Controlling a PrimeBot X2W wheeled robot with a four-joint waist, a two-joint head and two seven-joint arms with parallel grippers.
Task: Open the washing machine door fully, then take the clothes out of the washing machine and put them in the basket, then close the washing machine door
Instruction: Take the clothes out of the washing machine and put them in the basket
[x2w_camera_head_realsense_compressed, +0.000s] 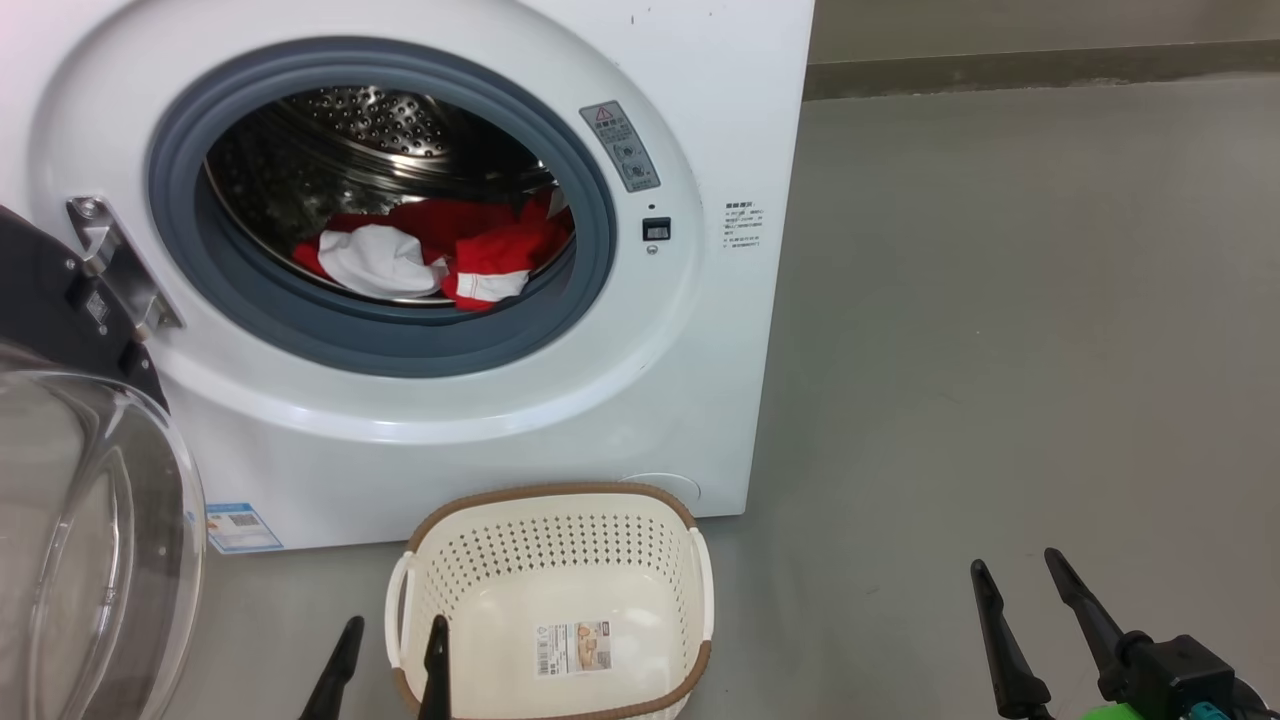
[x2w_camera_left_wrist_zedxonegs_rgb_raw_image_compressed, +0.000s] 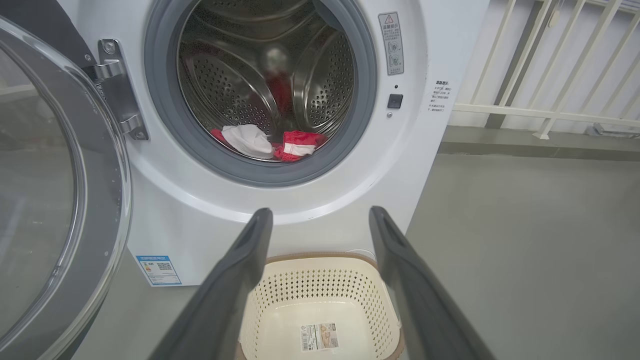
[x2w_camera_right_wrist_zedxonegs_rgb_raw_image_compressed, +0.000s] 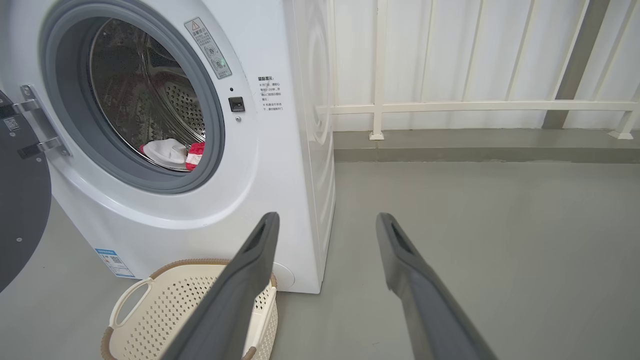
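The white washing machine (x2w_camera_head_realsense_compressed: 480, 440) stands with its round door (x2w_camera_head_realsense_compressed: 90, 520) swung wide to the left on its hinge. Red and white clothes (x2w_camera_head_realsense_compressed: 430, 255) lie at the bottom front of the steel drum, also seen as clothes (x2w_camera_left_wrist_zedxonegs_rgb_raw_image_compressed: 265, 142) and clothes (x2w_camera_right_wrist_zedxonegs_rgb_raw_image_compressed: 172, 152). An empty cream basket (x2w_camera_head_realsense_compressed: 555, 500) with a brown rim sits on the floor before the machine. My left gripper (x2w_camera_head_realsense_compressed: 393, 625) is open, low over the basket's near left edge. At the lower right my right gripper (x2w_camera_head_realsense_compressed: 1015, 570) is open above bare floor. Both hold nothing.
Grey floor (x2w_camera_head_realsense_compressed: 1000, 350) stretches to the right of the machine. A white railing (x2w_camera_right_wrist_zedxonegs_rgb_raw_image_compressed: 475, 106) runs along the wall behind. The open door's glass bowl (x2w_camera_left_wrist_zedxonegs_rgb_raw_image_compressed: 45, 200) juts out on the left, near my left arm.
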